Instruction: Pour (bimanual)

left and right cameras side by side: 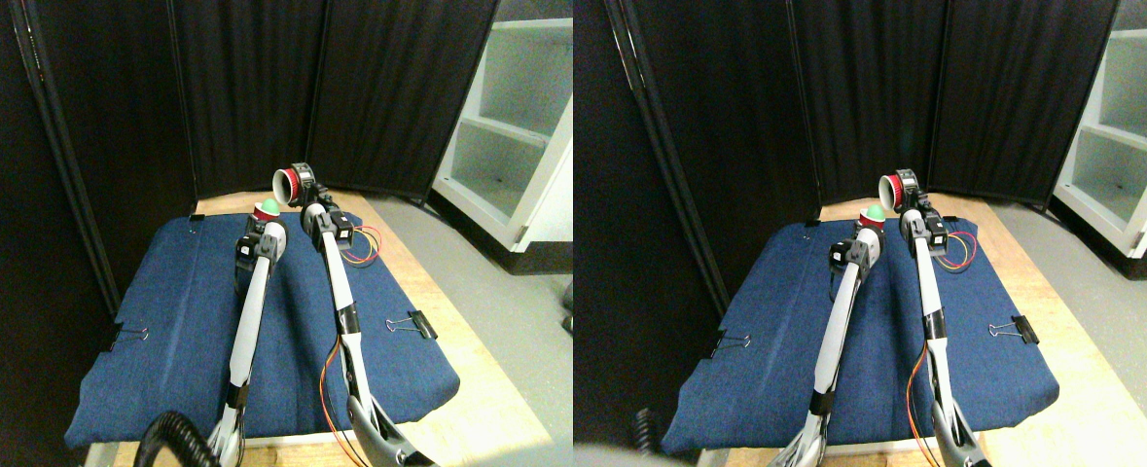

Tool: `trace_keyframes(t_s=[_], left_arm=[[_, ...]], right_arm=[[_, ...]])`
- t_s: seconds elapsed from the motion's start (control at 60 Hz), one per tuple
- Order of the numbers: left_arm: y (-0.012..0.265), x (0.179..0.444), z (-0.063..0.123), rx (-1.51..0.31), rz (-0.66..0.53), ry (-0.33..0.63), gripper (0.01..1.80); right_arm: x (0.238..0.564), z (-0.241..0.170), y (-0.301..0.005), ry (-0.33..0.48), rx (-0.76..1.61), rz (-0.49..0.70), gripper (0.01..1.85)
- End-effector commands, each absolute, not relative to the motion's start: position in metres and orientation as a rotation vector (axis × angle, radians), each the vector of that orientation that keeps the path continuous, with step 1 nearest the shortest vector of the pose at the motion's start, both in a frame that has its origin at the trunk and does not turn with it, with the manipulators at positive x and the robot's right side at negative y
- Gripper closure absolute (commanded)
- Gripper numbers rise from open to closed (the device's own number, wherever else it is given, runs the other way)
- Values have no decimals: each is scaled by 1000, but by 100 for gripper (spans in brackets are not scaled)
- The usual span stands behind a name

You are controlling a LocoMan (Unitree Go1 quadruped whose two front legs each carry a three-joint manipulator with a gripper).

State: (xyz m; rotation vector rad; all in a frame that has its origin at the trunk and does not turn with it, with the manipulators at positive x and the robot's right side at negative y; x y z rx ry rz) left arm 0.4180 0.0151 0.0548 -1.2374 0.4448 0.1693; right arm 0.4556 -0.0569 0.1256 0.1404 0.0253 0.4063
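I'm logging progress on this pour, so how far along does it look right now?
Done: both cups are lifted off the blue cloth. The right gripper holds a red cup tipped on its side, mouth toward the lower cup at the left gripper; a green ball already sits in that cup. In hand: the tilt itself. Left: righting the red cup and setting both down.

Even overhead room light falls on the blue cloth (271,331) and pale shelving (519,117) — the black curtain panels (242,88) swallow detail. Soft shadows only, no glare. Wide-angle bowing bends the edges — small distant parts look slightly soft.
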Motion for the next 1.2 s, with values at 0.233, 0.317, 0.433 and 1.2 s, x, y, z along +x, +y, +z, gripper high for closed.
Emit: trace_keyframes(t_s=[0.233,0.317,0.433,1.2], left_arm=[[33,424,56,-1238,121,370,180],[39,424,55,-1224,119,360,180],[50,425,49,-1214,120,330,180],[76,421,-2,-1329,207,246,180]], right_arm=[[465,116,-83,-49,484,226,185],[463,110,-90,-43,549,154,185],[460,99,-98,-38,694,110,185],[439,33,-105,4,1275,-34,185]])
